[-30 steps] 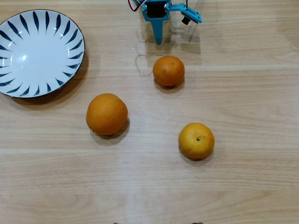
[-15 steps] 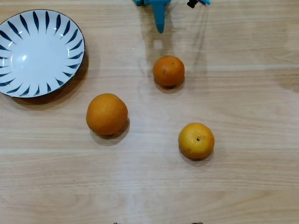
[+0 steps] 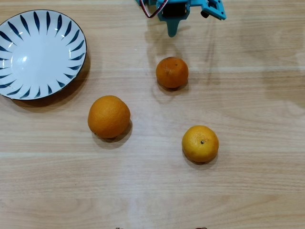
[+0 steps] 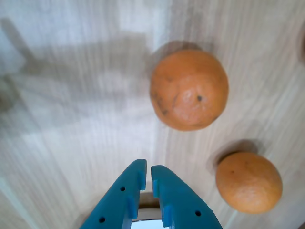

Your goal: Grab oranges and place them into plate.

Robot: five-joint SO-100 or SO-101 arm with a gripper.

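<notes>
Three oranges lie apart on the wooden table in the overhead view: a small deep orange one (image 3: 172, 72), a larger one (image 3: 109, 116) and a yellower one with a dark stem dot (image 3: 200, 143). The white plate (image 3: 28, 62) with dark blue strokes sits at the top left with nothing in it. My blue gripper (image 3: 171, 32) hangs at the top edge, just above the small orange and apart from it. In the wrist view the gripper (image 4: 147, 174) is shut on nothing, with one orange (image 4: 189, 89) ahead of it and another orange (image 4: 249, 182) at the lower right.
The light wood table (image 3: 248, 95) fills both views. Red and white wires (image 3: 155, 7) run along the arm at the top edge.
The gripper pulled back toward the top edge and shifted a little to the right. The oranges and the plate have not moved.
</notes>
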